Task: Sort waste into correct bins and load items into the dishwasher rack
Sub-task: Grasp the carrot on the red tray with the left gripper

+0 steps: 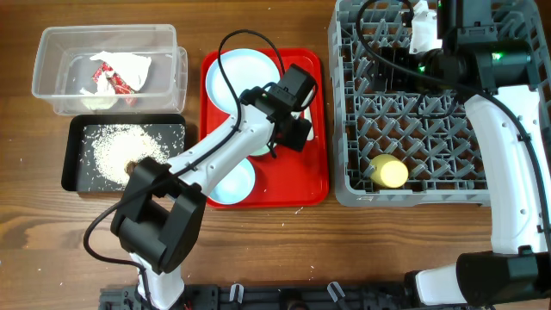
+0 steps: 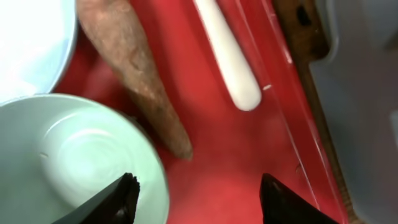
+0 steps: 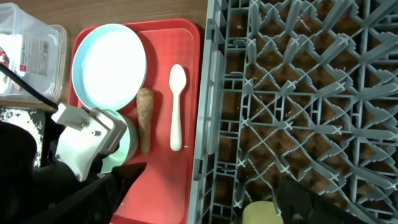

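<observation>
The brown carrot-shaped stick [image 3: 144, 127] lies on the red tray [image 1: 314, 185], running lengthways with its thin end toward the left gripper [image 2: 199, 196]. On one side of it sits the white spoon [image 3: 177, 115], parallel and just beside it but not touching. On the other side are the pale blue plate [image 3: 109, 62] and a blue-green bowl [image 2: 74, 155], whose rim comes close to the stick's tip.

The left gripper hangs low over this part of the tray with its fingers apart and nothing between them. One fingertip [image 2: 127, 193] is over the bowl's edge and the other is over bare red tray. A second bowl [image 1: 232, 181] rests at the near end of the tray, partly under the left arm.

The grey dishwasher rack [image 1: 413, 120] stands just right of the tray, with the yellow cup [image 1: 389, 172] lying in its near row. The right gripper [image 3: 208, 193] is held high over the rack, fingers spread wide and empty.

On the far left of the counter [image 1: 344, 250], the clear tub [image 1: 103, 36] holds red-and-white wrappers [image 1: 120, 73]. The black tray [image 1: 77, 129] in front of it is strewn with white grains [image 1: 120, 146]. A darker speck at their edge may be the brown lump, but it is too small to be sure.
</observation>
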Available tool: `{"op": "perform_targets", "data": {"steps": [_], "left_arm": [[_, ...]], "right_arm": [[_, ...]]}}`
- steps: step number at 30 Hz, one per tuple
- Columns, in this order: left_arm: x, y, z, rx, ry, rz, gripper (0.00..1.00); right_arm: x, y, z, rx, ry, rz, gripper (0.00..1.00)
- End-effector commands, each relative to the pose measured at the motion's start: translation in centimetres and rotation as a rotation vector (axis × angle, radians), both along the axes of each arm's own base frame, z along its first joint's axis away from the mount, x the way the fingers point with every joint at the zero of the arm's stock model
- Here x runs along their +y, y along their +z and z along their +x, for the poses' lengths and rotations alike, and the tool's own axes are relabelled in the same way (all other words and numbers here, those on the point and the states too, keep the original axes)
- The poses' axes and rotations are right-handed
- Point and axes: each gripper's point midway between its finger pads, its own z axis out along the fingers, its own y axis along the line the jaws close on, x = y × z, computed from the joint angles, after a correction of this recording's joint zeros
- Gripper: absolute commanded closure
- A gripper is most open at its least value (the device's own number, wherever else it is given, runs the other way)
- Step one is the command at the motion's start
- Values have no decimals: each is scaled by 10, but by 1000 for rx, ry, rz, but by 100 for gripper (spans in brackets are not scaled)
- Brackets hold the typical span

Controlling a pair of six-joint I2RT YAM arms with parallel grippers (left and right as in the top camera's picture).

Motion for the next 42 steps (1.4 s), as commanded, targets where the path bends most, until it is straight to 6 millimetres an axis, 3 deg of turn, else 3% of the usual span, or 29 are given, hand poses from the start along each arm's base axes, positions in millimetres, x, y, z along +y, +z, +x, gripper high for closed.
{"op": "perform_targets", "data": {"steps": [1, 4, 6, 8, 10, 11, 15, 23, 28, 32, 35, 38, 39, 42], "left_arm": [[17, 26, 35, -59, 141, -53, 35], [19, 40, 66, -148, 177, -121, 32], [2, 46, 84, -224, 164, -176, 31], [-16, 34, 91, -245, 147, -197, 30], [-17, 17, 93, -234, 243, -183, 29], [-15, 6, 93, -227, 315, -167, 29], [-12, -5, 90, -202, 416, -160, 30], [18, -23, 67, -103, 450, -29, 27], [48, -23, 80, -113, 515, -1, 25], [11, -19, 76, -84, 440, -121, 27], [-9, -24, 63, -80, 400, -113, 38], [-10, -43, 59, -69, 461, -76, 39], [-5, -47, 60, -74, 506, -62, 46], [-1, -46, 64, -98, 536, -53, 46]], "right_arm": [[0, 0, 4, -7, -5, -2, 16], [0, 2, 6, -19, -5, -1, 16], [0, 2, 6, -18, -5, -1, 16], [0, 1, 6, -16, -5, -1, 16], [0, 1, 5, -13, -5, -1, 16], [0, 1, 6, -14, -5, -1, 16], [0, 1, 5, -11, -3, -3, 16], [0, 0, 4, -9, -3, -4, 16], [0, 0, 4, -9, -2, -4, 16], [0, 0, 4, -8, -2, -4, 16], [0, 0, 4, -7, -3, -4, 16], [0, 0, 3, -3, -2, -5, 16], [0, 0, 3, -5, 3, -7, 16], [0, 0, 3, -6, 4, -8, 16]]}}
